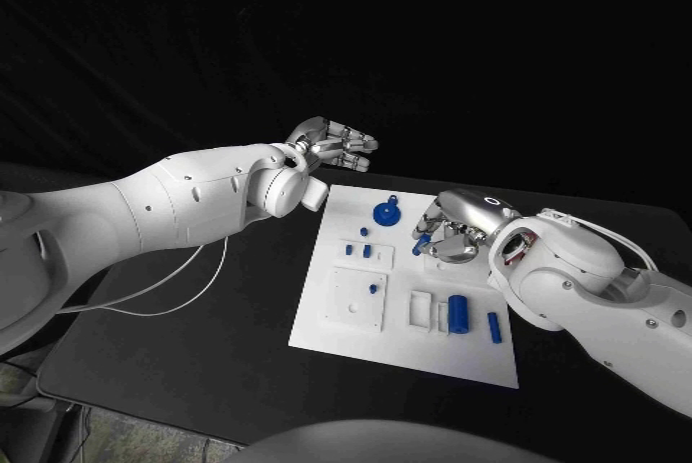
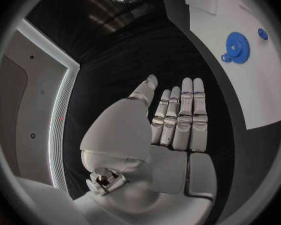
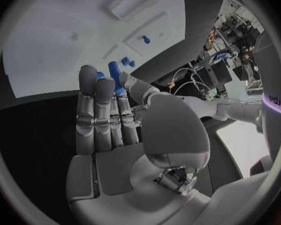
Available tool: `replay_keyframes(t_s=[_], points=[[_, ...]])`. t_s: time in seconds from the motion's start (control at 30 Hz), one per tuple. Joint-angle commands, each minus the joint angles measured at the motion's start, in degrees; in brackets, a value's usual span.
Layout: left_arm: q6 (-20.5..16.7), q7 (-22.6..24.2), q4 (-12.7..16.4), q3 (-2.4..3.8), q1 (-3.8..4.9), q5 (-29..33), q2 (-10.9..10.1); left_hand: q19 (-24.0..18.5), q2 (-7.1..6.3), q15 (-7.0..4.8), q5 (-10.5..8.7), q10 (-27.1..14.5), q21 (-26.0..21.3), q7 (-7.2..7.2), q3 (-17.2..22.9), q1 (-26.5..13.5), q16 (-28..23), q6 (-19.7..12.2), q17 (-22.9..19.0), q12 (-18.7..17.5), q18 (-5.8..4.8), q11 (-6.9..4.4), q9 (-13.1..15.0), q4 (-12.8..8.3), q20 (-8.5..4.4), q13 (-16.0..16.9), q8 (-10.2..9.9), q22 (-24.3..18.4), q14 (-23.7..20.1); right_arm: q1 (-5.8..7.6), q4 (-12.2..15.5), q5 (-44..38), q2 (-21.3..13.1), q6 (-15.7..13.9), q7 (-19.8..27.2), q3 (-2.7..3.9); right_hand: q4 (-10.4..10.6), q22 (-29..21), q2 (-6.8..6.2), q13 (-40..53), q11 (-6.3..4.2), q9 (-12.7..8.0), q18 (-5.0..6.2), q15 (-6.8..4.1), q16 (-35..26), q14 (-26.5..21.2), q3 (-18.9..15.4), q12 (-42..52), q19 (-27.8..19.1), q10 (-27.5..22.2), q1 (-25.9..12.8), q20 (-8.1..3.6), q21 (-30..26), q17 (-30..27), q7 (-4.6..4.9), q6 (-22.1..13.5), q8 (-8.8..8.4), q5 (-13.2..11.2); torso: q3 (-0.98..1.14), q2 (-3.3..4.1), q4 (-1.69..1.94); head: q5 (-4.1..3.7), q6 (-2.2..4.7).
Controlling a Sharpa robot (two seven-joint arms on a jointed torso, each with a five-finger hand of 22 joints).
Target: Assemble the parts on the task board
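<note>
The white task board [image 1: 329, 328] lies in the middle of the black table. On it sit a blue gear [image 1: 387, 213], two small blue pegs [image 1: 358, 250], a blue cylinder [image 1: 459, 313] in a white holder, and a blue pin [image 1: 495, 328]. My right hand [image 1: 459, 231] hovers over the board's far right part and pinches a blue part [image 1: 421, 246] between thumb and fingers; the right wrist view shows that blue part [image 3: 115, 71] at the fingertips. My left hand [image 1: 335, 143] floats beyond the board's far left corner, fingers straight and holding nothing, with the gear [image 2: 238, 47] off to its side.
A square white plate [image 1: 358, 298] with a tiny blue peg [image 1: 375, 289] is set in the board's left half. A thin white cable [image 1: 173, 283] loops over the table to the left of the board.
</note>
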Motion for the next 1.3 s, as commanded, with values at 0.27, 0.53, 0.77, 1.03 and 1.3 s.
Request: replay_keyframes(t_s=[0.27, 0.53, 0.77, 1.03, 1.3], points=[[-0.3, 1.0, -1.0, 0.04, 0.01, -0.1, 0.8, -0.1, 0.32, 0.05, -0.14, -0.3, 0.3, -0.19, 0.1, 0.2, -0.1, 0.1, 0.0, 0.0, -0.59, 0.11, 0.0, 0.0, 0.32, 0.1, -0.1, 0.0, -0.1, -0.01, 0.2, -3.4, 3.9, -3.8, 4.6, -3.77, -0.1, -0.1, 0.47, 0.4, -2.1, 0.0, 1.26, -0.16, -0.3, 0.4, 0.1, 0.3, 2.0, 3.1, -0.1, -0.51, 0.1, 0.2, 0.01, 0.4, 0.12, 0.4, 0.1, 0.04, 0.19, 0.99, -0.07], [-0.2, 1.1, -1.3, 0.04, 0.01, -0.1, 1.3, -0.1, 0.32, 0.05, -0.14, -0.3, 0.3, -0.19, 0.1, 0.2, -0.1, 0.1, 0.0, 0.0, -0.59, 0.11, 0.0, 0.0, 0.32, 0.1, -0.1, 0.0, -0.1, 0.01, -0.2, -6.2, 6.4, -4.6, 5.8, -7.94, -0.1, -0.1, 0.52, 0.4, -2.1, 0.0, 1.24, -0.15, -0.3, 0.5, 0.1, 0.3, 2.1, 3.1, -0.1, -0.5, 0.1, 0.3, 0.02, 0.4, 0.11, 0.4, 0.07, 0.03, 0.03, 1.72, -0.32], [-0.1, 1.1, -1.0, 0.04, 0.01, -0.1, 1.4, -0.1, 0.38, 0.04, -0.15, -0.3, 0.4, -0.18, 0.2, 0.0, -0.1, 0.1, 0.0, 0.0, -0.63, 0.1, 0.0, -0.1, 0.31, 0.1, -0.1, 0.0, -0.1, 0.04, -1.1, -7.7, 8.0, -5.0, 6.3, -10.43, -0.1, -0.2, 0.53, 0.4, -2.11, 0.0, 1.21, -0.15, -0.4, 0.5, 0.1, 0.3, 2.1, 3.1, -0.1, -0.5, 0.2, 0.4, -0.01, 0.5, 0.11, 0.4, 0.12, 0.08, 0.05, 2.04, -0.37], [0.1, 1.0, -0.8, 0.04, 0.0, 0.0, 1.5, -0.1, 0.38, 0.04, -0.15, -0.3, 0.4, -0.18, 0.2, 0.0, -0.1, 0.1, 0.0, 0.0, -0.63, 0.1, 0.0, -0.1, 0.31, 0.1, -0.1, 0.0, -0.1, 0.04, -2.0, -8.0, 8.6, -4.5, 6.6, -12.09, -0.1, -0.2, 0.56, 0.4, -2.12, 0.0, 1.2, -0.16, -0.5, 0.6, 0.1, 0.3, 2.1, 3.1, -0.1, -0.5, 0.2, 0.4, -0.01, 0.5, 0.11, 0.4, 0.1, 0.08, 0.0, 2.29, -0.46], [0.2, 0.9, -0.7, 0.04, -0.01, 0.0, 1.5, -0.1, 0.38, 0.04, -0.15, -0.3, 0.4, -0.18, 0.2, 0.0, -0.1, 0.1, 0.0, 0.0, -0.63, 0.1, 0.0, -0.1, 0.31, 0.1, -0.1, 0.0, -0.1, 0.03, -2.9, -8.4, 9.4, -4.9, 6.6, -12.92, -0.1, -0.2, 0.56, 0.4, -2.12, 0.0, 1.2, -0.16, -0.5, 0.6, 0.1, 0.3, 2.1, 3.1, -0.1, -0.5, 0.2, 0.4, -0.01, 0.5, 0.11, 0.4, 0.16, 0.08, 0.08, 2.47, -0.66]])
